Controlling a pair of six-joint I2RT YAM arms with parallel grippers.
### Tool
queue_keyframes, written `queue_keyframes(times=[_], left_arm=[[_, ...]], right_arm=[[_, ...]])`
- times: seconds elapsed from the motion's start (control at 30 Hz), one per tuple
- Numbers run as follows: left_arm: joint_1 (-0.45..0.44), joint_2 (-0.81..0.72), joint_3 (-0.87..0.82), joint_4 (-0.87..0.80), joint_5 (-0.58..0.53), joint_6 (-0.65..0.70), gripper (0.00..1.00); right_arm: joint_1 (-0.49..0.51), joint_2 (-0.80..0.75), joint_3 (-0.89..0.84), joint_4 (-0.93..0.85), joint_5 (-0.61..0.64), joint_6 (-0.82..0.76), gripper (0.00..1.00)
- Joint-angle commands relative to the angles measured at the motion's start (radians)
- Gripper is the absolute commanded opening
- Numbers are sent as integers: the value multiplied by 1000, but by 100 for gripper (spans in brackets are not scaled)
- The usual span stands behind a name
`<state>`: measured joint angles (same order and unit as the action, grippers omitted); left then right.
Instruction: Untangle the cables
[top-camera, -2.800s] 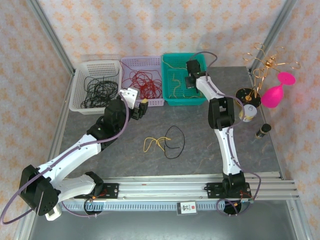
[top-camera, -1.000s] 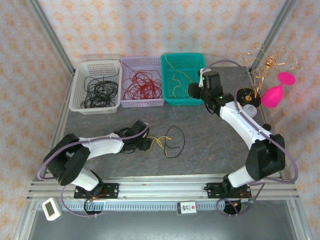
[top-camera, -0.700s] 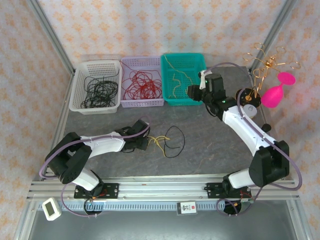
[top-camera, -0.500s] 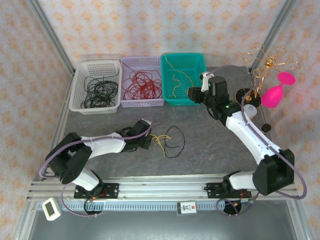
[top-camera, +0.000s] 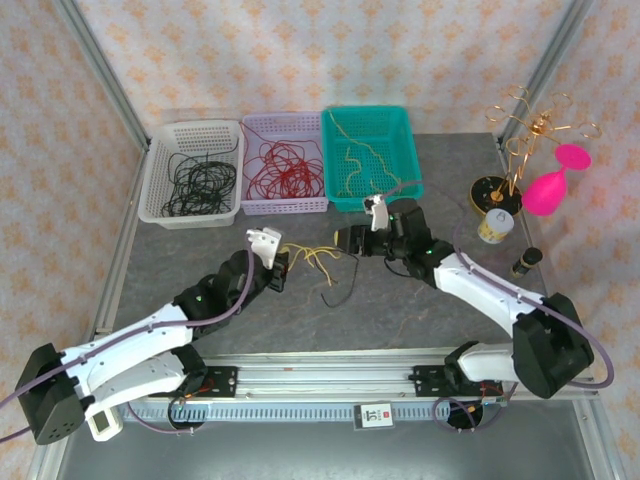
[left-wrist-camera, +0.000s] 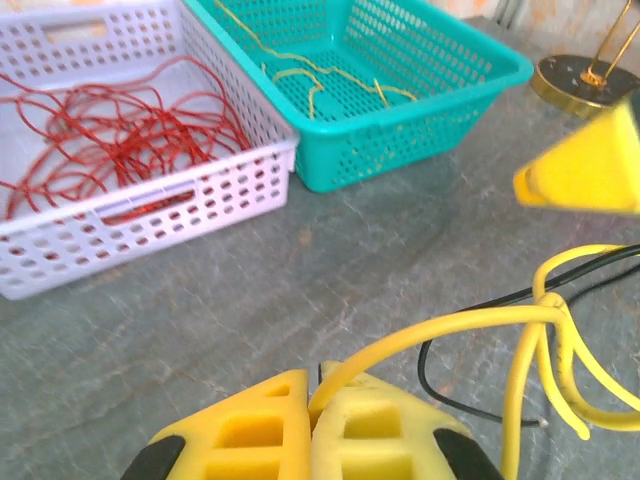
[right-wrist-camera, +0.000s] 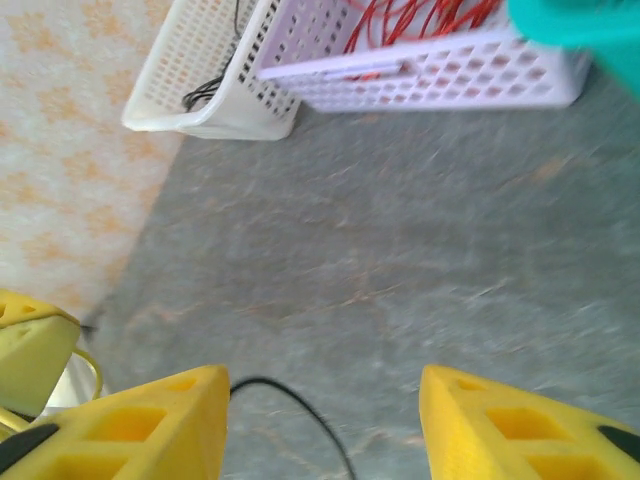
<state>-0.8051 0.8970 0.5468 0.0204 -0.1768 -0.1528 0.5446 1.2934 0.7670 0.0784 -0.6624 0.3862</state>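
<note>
The cables form a small tangle at mid-table: a yellow cable (top-camera: 315, 258) looped with a thin black cable (top-camera: 338, 290). My left gripper (top-camera: 280, 262) is shut on one end of the yellow cable (left-wrist-camera: 480, 325), which runs taut from its jaws (left-wrist-camera: 312, 400) to a knot of yellow loops; the black cable (left-wrist-camera: 470, 405) trails beneath. My right gripper (top-camera: 345, 240) is open just right of the tangle, facing the left one. Between its spread fingers (right-wrist-camera: 325, 420) the black cable (right-wrist-camera: 300, 410) curves over the table, untouched.
Three baskets line the back: a white basket (top-camera: 160, 200) of black cables, a lavender basket (top-camera: 285, 207) of red cables, a teal basket (top-camera: 400, 190) of yellow ones. A gold wire stand (top-camera: 530, 130), pink glass (top-camera: 555, 185), small jar (top-camera: 495, 225) and dark bottle (top-camera: 522, 262) stand at the right.
My left gripper closed on the yellow cable and raised it off the table toward the back. My right arm swung from beside the teal basket down to the tangle, jaws open.
</note>
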Motion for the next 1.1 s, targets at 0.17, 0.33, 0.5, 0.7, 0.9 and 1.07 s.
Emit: queue_keyframes(times=[0.17, 0.33, 0.5, 0.7, 0.9, 1.07], left_arm=[[-3, 74, 65, -67, -107, 87, 0], [-4, 78, 94, -67, -64, 93, 0], [-5, 65, 136, -136, -59, 112, 0], [-5, 56, 171, -210, 25, 122, 0], [-5, 30, 194, -253, 71, 125, 0], [-6, 22, 224, -308, 75, 136, 0]], right_arm=[[44, -145, 8, -32, 12, 79, 53], [53, -209, 30, -218, 148, -141, 53], [42, -261, -103, -250, 305, -280, 53], [61, -356, -320, 175, 106, -327, 66], [66, -167, -361, 480, 182, -420, 61], [67, 23, -321, 615, 274, -389, 48]])
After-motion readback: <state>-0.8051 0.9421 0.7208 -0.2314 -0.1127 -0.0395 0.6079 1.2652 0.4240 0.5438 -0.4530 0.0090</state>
